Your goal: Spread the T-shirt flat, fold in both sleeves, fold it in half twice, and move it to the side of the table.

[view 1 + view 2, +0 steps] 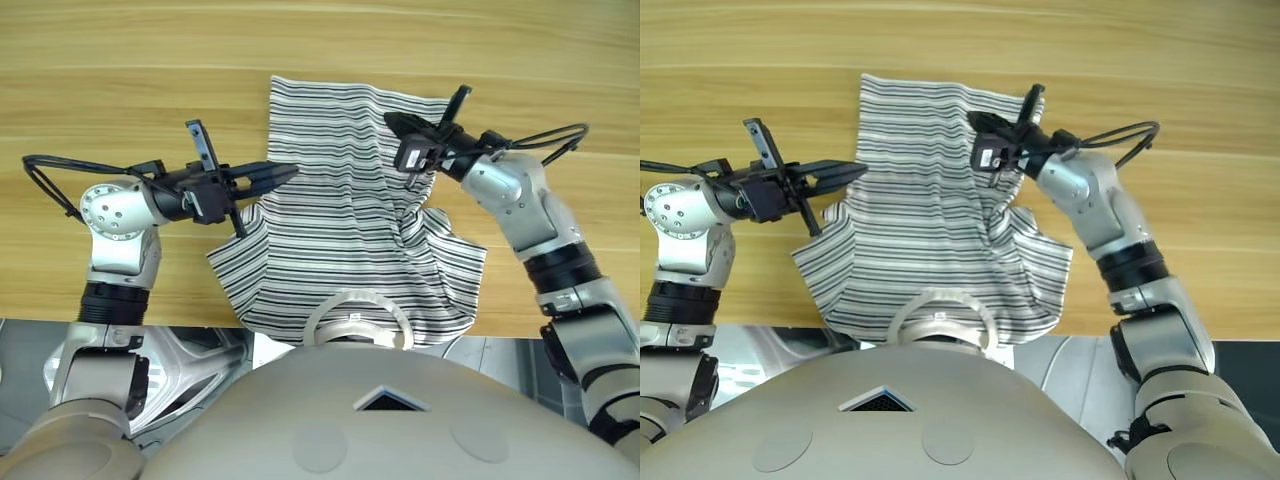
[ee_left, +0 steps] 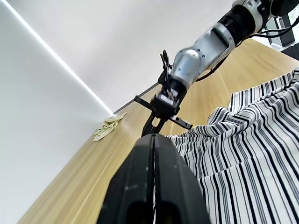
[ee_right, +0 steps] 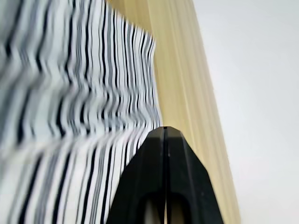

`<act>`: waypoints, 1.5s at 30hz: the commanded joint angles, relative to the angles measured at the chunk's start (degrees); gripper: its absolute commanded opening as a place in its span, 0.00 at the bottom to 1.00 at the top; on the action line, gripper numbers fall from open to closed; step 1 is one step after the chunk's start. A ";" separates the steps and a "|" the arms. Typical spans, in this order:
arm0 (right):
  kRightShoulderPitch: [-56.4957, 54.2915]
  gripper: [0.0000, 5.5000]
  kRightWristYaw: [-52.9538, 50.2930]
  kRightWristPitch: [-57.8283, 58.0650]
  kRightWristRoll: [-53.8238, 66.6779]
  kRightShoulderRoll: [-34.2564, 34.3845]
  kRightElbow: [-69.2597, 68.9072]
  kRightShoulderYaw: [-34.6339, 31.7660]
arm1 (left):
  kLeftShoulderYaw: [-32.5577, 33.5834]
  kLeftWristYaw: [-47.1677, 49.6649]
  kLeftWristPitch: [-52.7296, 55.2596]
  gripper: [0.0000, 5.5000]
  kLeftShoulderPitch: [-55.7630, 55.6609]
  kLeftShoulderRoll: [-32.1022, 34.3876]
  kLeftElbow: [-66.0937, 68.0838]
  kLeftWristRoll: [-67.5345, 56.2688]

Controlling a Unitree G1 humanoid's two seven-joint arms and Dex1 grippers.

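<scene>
A black-and-white striped T-shirt (image 1: 340, 210) lies on the wooden table (image 1: 100, 90), collar toward me and hem at the far side. Its left sleeve (image 1: 235, 262) is spread out. The right side is bunched into a raised ridge (image 1: 412, 215). My left gripper (image 1: 290, 171) is shut, its tip over the shirt's left edge. My right gripper (image 1: 392, 120) is shut too, held over the upper right part of the shirt, above the ridge. In both wrist views the fingers (image 2: 154, 154) (image 3: 164, 158) are pressed together with no cloth seen between them.
Bare wood stretches left, right and beyond the shirt. The table's near edge (image 1: 180, 322) runs just under the collar. A small pale crumpled item (image 2: 107, 128) lies far off on the table beyond the right arm.
</scene>
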 commanded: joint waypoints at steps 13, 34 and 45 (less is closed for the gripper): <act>-12.05 0.00 -13.85 1.03 -10.31 3.62 33.39 4.23 | -0.33 1.15 0.00 0.01 0.31 -0.01 -0.12 0.87; -7.74 0.00 -13.27 -9.45 4.36 4.51 22.00 -2.96 | 9.51 5.26 2.06 0.17 -6.76 7.69 4.56 2.66; 0.21 0.00 -6.73 -6.42 10.37 2.46 7.02 -8.84 | 16.50 -7.19 -1.40 0.45 16.68 26.34 -4.56 6.26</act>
